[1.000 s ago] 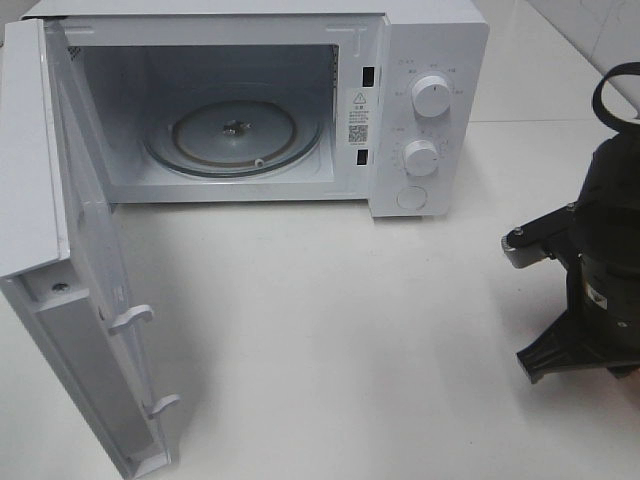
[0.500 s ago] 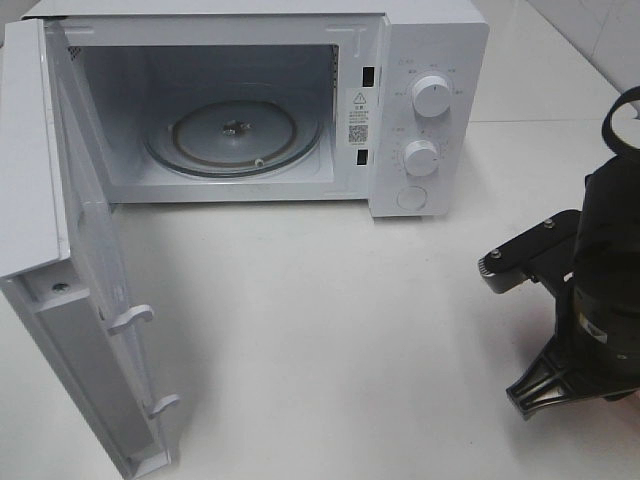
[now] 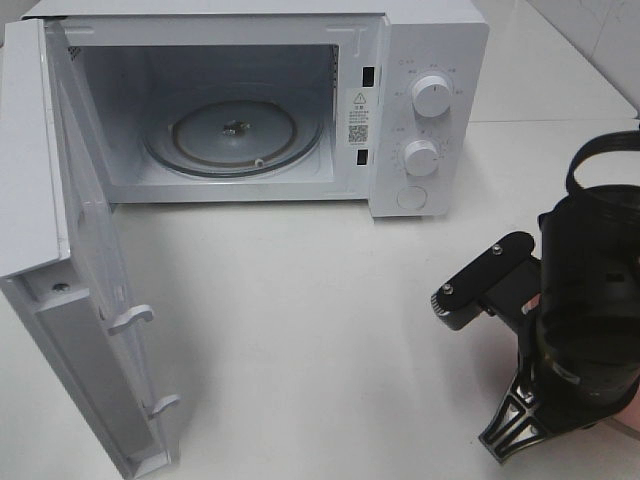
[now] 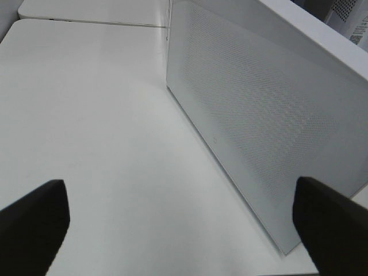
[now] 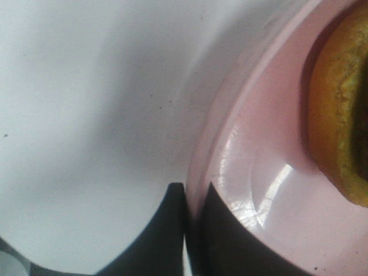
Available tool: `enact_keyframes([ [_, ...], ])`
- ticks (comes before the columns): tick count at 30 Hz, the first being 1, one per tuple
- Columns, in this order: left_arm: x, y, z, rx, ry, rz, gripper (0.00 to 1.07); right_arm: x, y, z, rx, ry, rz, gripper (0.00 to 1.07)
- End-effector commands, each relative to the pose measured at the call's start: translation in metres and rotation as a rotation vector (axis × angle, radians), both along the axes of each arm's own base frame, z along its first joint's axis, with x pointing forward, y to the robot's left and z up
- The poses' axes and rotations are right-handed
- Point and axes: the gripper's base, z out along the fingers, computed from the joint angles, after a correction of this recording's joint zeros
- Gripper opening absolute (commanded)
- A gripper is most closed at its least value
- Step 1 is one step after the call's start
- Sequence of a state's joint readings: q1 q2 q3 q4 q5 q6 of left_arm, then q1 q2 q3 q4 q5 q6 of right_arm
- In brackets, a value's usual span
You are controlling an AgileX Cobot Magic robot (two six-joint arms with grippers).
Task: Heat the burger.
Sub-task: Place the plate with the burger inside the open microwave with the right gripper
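Note:
In the right wrist view, the bun edge of the burger [image 5: 339, 109] rests on a round pink plate [image 5: 259, 172]. My right gripper [image 5: 193, 192] is shut on the plate's rim, one finger on each side of it. In the exterior high view the right arm [image 3: 580, 310] hangs at the lower right and hides the burger and almost all of the plate. The white microwave [image 3: 420, 60] stands at the back with its door [image 3: 70, 270] swung wide open to the left and an empty glass turntable [image 3: 235, 135] inside. My left gripper [image 4: 181, 192] is open, empty, beside the door's outer face.
White tabletop [image 3: 320, 330] spreads between the microwave and the right arm. The open door juts toward the front left corner. Two knobs [image 3: 430, 95] and a round button sit on the microwave's right panel.
The right arm has moved left and toward the table's front edge, still holding the plate's rim. The microwave and the left gripper have not changed.

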State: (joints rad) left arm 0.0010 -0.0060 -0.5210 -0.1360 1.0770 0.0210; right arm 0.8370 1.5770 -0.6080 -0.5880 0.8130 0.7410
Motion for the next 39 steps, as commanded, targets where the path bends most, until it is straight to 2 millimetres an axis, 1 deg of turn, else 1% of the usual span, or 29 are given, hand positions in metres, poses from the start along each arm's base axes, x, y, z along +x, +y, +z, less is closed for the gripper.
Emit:
enact_keyframes([
  [1,-0.002,0.0,-0.001,0.001,-0.019,0.0,0.98,-0.006,0.002,0.005,-0.046,-0.021,0.049,0.0],
  [4,-0.002,0.0,-0.001,0.001,-0.019,0.0,0.98,-0.013,0.01,0.005,-0.045,-0.022,0.099,0.0],
  [7,-0.002,0.0,-0.001,0.001,-0.019,0.0,0.98,-0.014,0.012,0.005,-0.045,-0.022,0.109,0.0],
  [11,-0.002,0.0,-0.001,0.001,-0.019,0.0,0.98,-0.024,0.022,0.005,-0.055,-0.022,0.178,0.0],
  [15,-0.002,0.0,-0.001,0.001,-0.019,0.0,0.98,-0.03,0.025,0.005,-0.066,-0.021,0.208,0.0],
  [19,-0.002,0.0,-0.001,0.001,-0.019,0.0,0.98,-0.041,0.032,0.006,-0.095,-0.02,0.272,0.0],
  [26,-0.002,0.0,-0.001,0.001,-0.019,0.0,0.98,-0.054,0.041,0.006,-0.096,-0.023,0.351,0.0],
  [27,-0.002,0.0,-0.001,0.001,-0.019,0.0,0.98,-0.058,0.044,0.006,-0.101,-0.023,0.374,0.0],
  [34,-0.002,0.0,-0.001,0.001,-0.019,0.0,0.98,-0.07,0.048,0.007,-0.119,-0.007,0.426,0.0],
  [39,-0.002,0.0,-0.001,0.001,-0.019,0.0,0.98,-0.071,0.049,0.007,-0.121,-0.009,0.45,0.0],
])
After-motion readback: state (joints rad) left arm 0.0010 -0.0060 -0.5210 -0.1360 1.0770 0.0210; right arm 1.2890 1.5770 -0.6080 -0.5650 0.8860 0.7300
